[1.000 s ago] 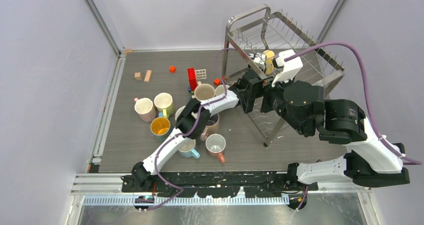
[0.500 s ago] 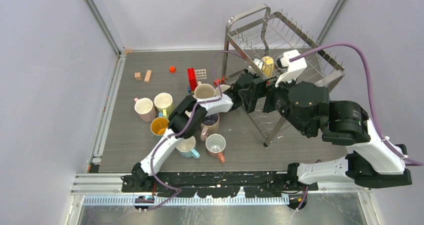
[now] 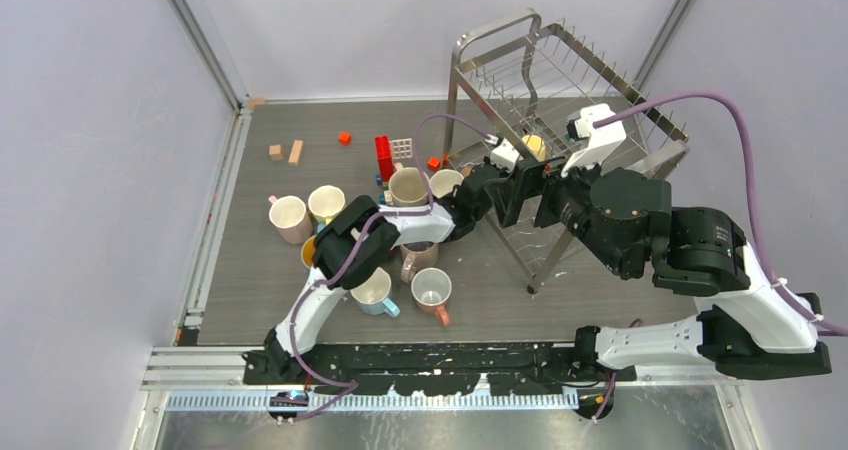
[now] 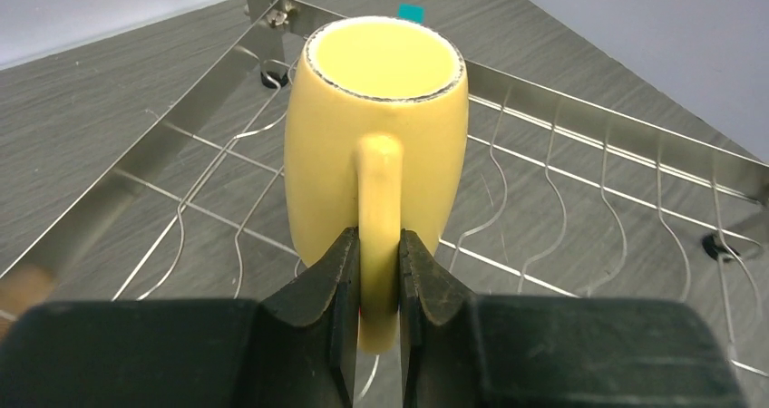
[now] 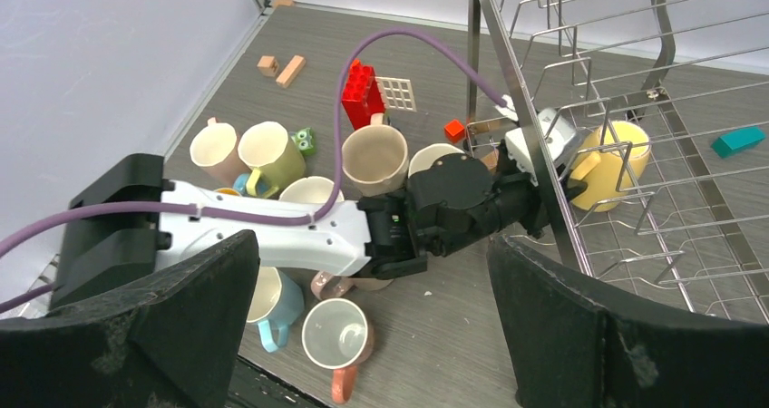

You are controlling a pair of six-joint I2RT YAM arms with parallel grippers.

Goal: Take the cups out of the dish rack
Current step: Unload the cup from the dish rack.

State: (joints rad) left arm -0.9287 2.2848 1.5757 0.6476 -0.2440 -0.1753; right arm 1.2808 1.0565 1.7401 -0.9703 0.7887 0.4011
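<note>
Pinching the handle of a pale yellow mug (image 4: pixel 381 127) with the left gripper (image 4: pixel 378 245), black fingers (image 4: pixel 317 290) pressed against either side of the loop, low down. Holding that mug upright, mouth up, handle turned back toward the wrist, inside the dish rack (image 3: pixel 455 80) at the level of its lower wire shelf (resting on the wires or just clear of them, impossible to say). Reaching in through the rack's left side, just past the corner post (image 5: pixel 475 27), with the left arm (image 3: pixel 400 225) stretched from the near edge over a cluster of mugs on the table (image 3: pixel 250 300). Holding the right gripper (image 5: pixel 370 245) outside the rack and above that arm, fingers spread wide with nothing between them.

Showing, left of the rack and all mouth up:
- a beige mug (image 3: pixel 408 185) closest to the post
- a pink mug (image 3: pixel 290 218) and a yellow-green mug (image 3: pixel 326 205) side by side farther left
- a light blue mug (image 3: pixel 376 292) and a salmon-handled mug (image 3: pixel 432 290) toward the near edge

Showing beyond them a red toy block (image 3: pixel 384 155), a small red cube (image 3: pixel 344 138), and two wooden blocks (image 3: pixel 285 152) near the far left corner. Glimpsing, through the rack's wires, a teal block (image 5: pixel 736 140) on the tabletop.
</note>
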